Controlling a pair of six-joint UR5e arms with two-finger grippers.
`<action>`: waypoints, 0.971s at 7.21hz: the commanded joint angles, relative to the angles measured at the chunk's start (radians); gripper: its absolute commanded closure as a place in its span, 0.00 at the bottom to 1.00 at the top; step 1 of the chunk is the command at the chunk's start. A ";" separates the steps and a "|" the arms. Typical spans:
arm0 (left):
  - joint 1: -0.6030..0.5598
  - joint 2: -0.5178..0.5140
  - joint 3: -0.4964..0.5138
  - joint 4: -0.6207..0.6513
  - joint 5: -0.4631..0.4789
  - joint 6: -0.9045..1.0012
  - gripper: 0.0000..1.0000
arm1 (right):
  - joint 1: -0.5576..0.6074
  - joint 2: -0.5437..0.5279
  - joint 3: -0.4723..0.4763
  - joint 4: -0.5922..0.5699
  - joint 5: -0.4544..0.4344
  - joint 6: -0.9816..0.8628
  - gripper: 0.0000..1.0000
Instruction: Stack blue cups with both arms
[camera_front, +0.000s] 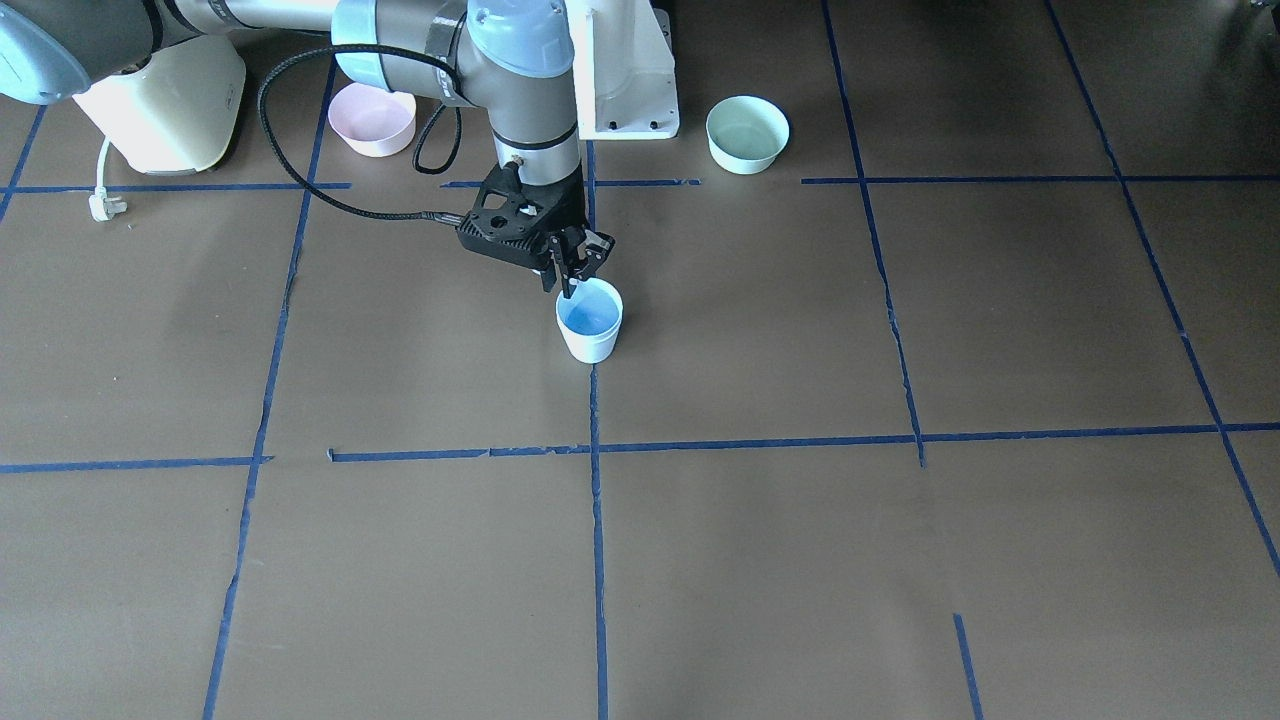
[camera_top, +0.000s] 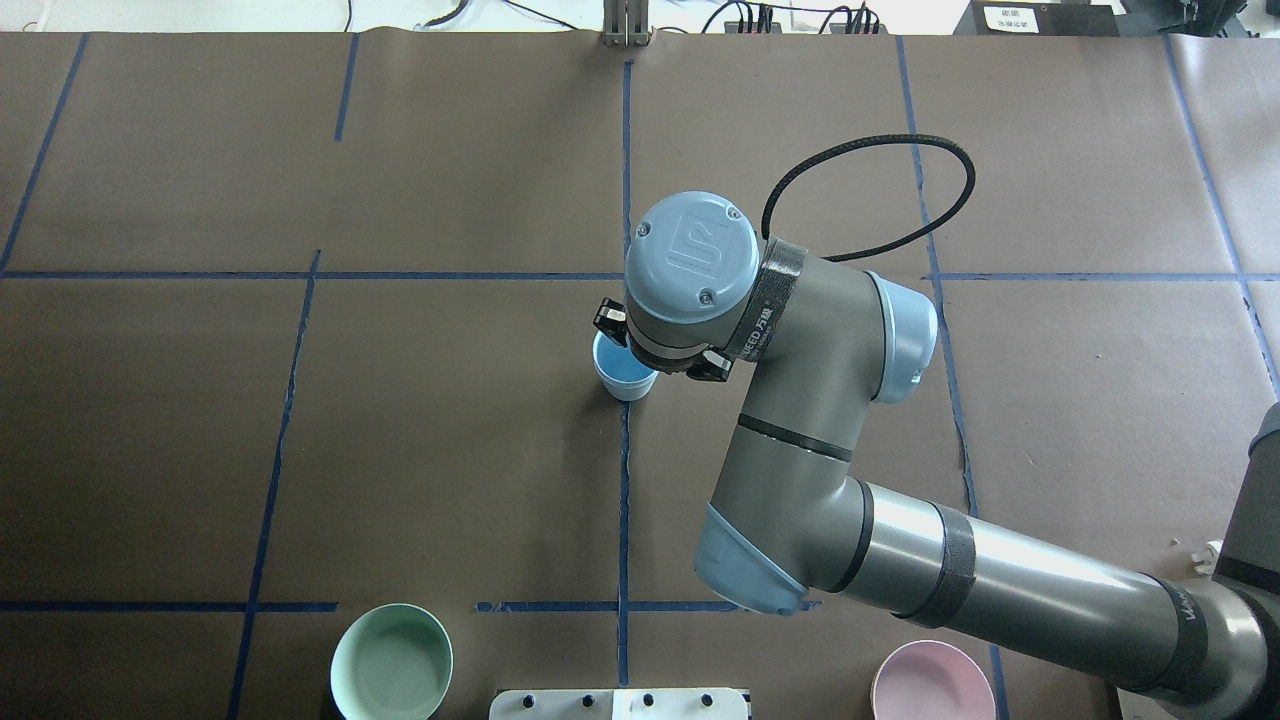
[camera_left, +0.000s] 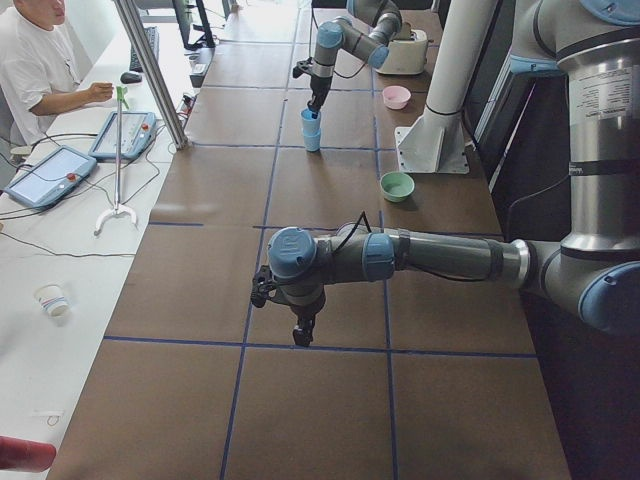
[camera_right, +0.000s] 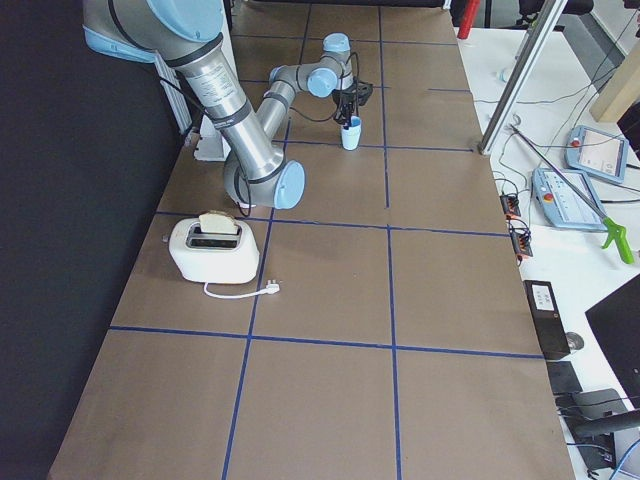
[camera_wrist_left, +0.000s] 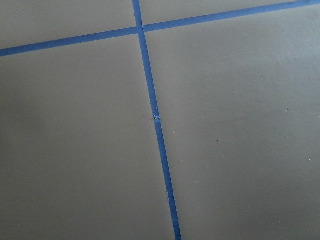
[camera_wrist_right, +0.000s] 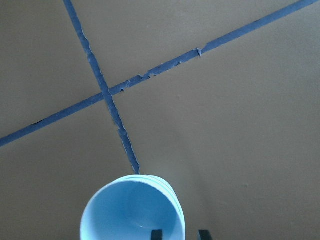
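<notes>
Gripper (camera_front: 578, 272), right | narrowly parted | astride rim of stacked blue cups (camera_front: 590, 322)

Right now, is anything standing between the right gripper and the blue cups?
Nothing visible does. The right gripper straddles the rim of the blue cups, one finger inside, one outside. The green bowl and pink bowl sit well away.

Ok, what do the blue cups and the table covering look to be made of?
Blue cups: likely thin plastic, smooth with a soft sheen; thin, even nested rims. Table covering: probably brown paper or card, matte, no glare. Grid lines: blue tape, with ragged torn edges.
</notes>
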 joint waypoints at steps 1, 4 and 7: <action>0.000 -0.001 0.000 0.000 0.000 0.000 0.00 | -0.004 -0.001 0.003 0.001 0.009 -0.011 0.00; 0.000 0.002 0.011 0.000 0.003 -0.015 0.00 | 0.179 -0.184 0.153 -0.001 0.231 -0.323 0.00; 0.000 -0.001 0.005 -0.002 0.008 -0.074 0.00 | 0.547 -0.446 0.155 -0.002 0.499 -0.989 0.00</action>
